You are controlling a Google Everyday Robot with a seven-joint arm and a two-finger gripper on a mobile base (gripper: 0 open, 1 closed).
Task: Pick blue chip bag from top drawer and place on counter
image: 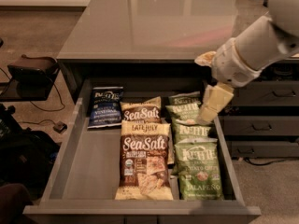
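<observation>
The blue chip bag (104,106) lies flat at the back left of the open top drawer (79,171), dark navy with white lettering. My gripper (206,116) hangs from the white arm at the right and points down over the back right of the drawer, above the green bags. It is well to the right of the blue bag and touches nothing I can see. The grey glossy counter (154,22) lies behind the drawer.
Two brown and cream Sea Salt bags (144,164) lie in the drawer's middle. Several green Kettle jalapeno bags (198,169) fill its right side. Narrower grey drawer fronts (264,125) stand at the right. A dark case (32,69) and cables lie on the floor at left.
</observation>
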